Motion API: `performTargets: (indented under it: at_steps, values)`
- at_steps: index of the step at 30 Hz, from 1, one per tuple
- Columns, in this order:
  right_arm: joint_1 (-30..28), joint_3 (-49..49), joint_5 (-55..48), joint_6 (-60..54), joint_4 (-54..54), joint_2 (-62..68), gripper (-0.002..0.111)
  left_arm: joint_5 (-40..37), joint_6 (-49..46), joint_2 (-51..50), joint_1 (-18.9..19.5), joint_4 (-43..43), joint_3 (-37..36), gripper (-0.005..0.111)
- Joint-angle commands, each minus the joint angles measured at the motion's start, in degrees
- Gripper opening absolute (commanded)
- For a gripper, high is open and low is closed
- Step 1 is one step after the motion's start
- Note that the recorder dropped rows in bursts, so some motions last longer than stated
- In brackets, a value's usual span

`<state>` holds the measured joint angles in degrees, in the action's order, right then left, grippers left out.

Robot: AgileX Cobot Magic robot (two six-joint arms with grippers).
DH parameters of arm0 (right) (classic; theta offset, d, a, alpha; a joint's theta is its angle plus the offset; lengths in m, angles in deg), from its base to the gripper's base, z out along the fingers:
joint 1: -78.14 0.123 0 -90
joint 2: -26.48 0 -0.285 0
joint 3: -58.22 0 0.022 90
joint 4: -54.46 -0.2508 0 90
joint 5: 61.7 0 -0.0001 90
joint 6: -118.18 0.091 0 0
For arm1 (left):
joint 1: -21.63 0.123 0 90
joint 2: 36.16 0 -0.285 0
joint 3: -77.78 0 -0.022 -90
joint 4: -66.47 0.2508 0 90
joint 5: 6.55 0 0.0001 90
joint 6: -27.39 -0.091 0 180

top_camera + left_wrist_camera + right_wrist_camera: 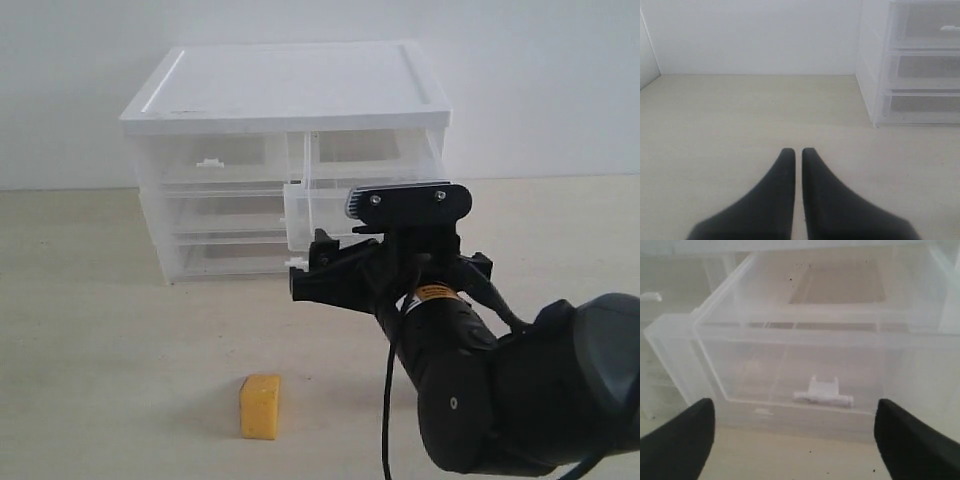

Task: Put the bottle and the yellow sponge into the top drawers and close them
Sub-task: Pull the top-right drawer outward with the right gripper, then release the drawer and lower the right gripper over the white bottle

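**Right drawer out, sponge on the table**

The white-topped clear plastic cabinet (290, 85) stands at the back edge of the pale tabletop (100, 330), against the wall. Its half-width clear top right drawer (320, 210) is pulled out, and the top left drawer (215, 160) is pushed in. The right gripper (793, 405) faces the drawer's small white clip handle (822, 392), fingers spread wide and holding nothing. The left gripper (798, 152) is closed and empty above bare tabletop. The orange-yellow rectangular foam sponge (261, 406) sits toward the tabletop's near side, well apart from the cabinet.
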<state>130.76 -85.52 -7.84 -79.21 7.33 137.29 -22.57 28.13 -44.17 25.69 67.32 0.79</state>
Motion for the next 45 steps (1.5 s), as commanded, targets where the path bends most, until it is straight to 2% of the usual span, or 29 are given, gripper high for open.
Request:
performTargets:
  at_steps: [1, 10, 13, 16, 21, 22, 28, 31, 34, 39, 41, 45]
  values:
    - [0.05, 0.28, -5.06, -1.71, -3.56, -3.04, 0.083, 0.16, -0.18, 0.22, 0.20, -0.23, -0.23, 0.004]
    - [0.05, 0.28, -26.00, -22.47, -16.84, -14.23, 0.083, 0.16, -0.18, 0.22, 0.20, -0.23, -0.23, 0.004]
    - [0.05, 0.28, -33.00, -29.97, -19.71, -17.39, 0.078, 0.16, -0.18, 0.22, 0.20, -0.23, -0.23, 0.004]
    - [-0.06, 0.28, -36.38, -34.59, -22.42, -18.94, 0.059, 0.16, -0.18, 0.22, 0.20, -0.23, -0.23, 0.004]
    - [-0.06, 0.28, -42.40, -42.10, -23.54, -19.47, 0.005, 0.16, -0.18, 0.22, 0.20, -0.23, -0.23, 0.004]
    - [-0.06, 0.28, -43.81, -43.10, -23.54, -19.47, 0.000, 0.16, -0.18, 0.22, 0.20, -0.23, -0.23, 0.004]
    - [-0.06, 0.28, -51.49, -53.77, -23.43, -20.00, 0.001, 0.16, -0.18, 0.22, 0.20, -0.23, -0.23, 0.004]
    - [-0.32, 0.28, -59.43, -59.85, -22.30, -20.11, 0.000, 0.05, -0.18, 0.22, 0.20, -0.23, -0.23, 0.004]
    - [-4.15, -0.12, -72.06, -60.56, -19.20, -20.11, 0.000, 0.05, -0.18, 0.22, 0.20, -0.23, -0.23, 0.004]
    - [-15.20, -3.83, -93.73, -52.54, -8.84, -20.11, 0.000, 0.05, -0.18, 0.22, 0.20, -0.23, -0.23, 0.004]
    - [-17.97, -5.89, -99.15, -47.38, -2.76, -20.11, 0.000, 0.05, -0.18, 0.22, 0.20, -0.23, -0.23, 0.004]
    - [-19.48, -10.29, -107.15, -33.74, 12.67, -20.11, 0.000, 0.17, -0.18, 0.22, 0.20, -0.23, -0.23, 0.004]
